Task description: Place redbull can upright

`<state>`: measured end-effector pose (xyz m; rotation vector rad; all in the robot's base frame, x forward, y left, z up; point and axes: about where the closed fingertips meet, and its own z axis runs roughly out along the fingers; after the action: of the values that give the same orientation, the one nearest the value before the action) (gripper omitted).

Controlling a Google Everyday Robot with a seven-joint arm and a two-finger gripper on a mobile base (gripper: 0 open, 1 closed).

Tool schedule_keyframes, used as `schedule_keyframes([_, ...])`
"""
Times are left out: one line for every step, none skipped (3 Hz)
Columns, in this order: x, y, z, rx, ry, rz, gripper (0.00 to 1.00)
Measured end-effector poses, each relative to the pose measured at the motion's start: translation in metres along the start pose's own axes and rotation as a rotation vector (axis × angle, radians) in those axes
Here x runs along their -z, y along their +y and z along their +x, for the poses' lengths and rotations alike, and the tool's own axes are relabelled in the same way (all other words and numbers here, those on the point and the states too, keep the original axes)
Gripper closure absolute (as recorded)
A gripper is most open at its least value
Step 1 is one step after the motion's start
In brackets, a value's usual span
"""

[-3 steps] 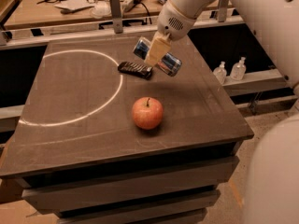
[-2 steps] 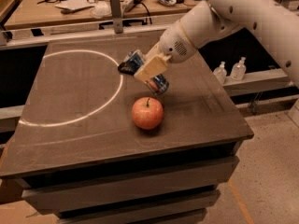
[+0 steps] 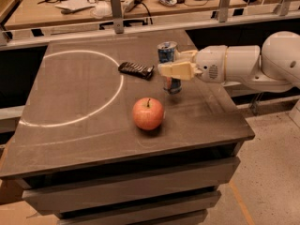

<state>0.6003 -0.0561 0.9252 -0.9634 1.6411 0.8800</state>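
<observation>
The redbull can (image 3: 168, 53) is blue and silver and stands nearly upright at the table's right middle, its base at or just above the dark tabletop (image 3: 79, 102). My gripper (image 3: 171, 65) comes in from the right on a white arm and is shut on the can's middle, one beige finger (image 3: 176, 71) across its front. The red-orange apple (image 3: 148, 113) sits in front of the can, to its left and apart from it. The flat black ridged bar (image 3: 136, 69) lies to the can's left.
A white chalk circle (image 3: 70, 121) marks the table's left half. A metal rail (image 3: 140, 29) runs behind the table, with a cluttered workbench (image 3: 84, 3) beyond. The table's right edge is close to the can. The white arm (image 3: 248, 64) reaches over that edge.
The can has turned from tilted to nearly upright and come down toward the tabletop. The arm has swung low, now reaching in horizontally from the right.
</observation>
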Motion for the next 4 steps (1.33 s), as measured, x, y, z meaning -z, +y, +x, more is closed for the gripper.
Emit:
schedule_keyframes([0.014, -0.011, -0.003, -0.025, -0.101, 0.076, 1.0])
schedule_keyframes([0.019, -0.011, 0.0, -0.019, -0.119, 0.112, 1.0])
schedule_keyframes([0.016, -0.006, 0.007, -0.008, -0.146, 0.121, 1.0])
schedule_keyframes([0.012, 0.0, 0.014, 0.0, -0.173, 0.113, 0.98])
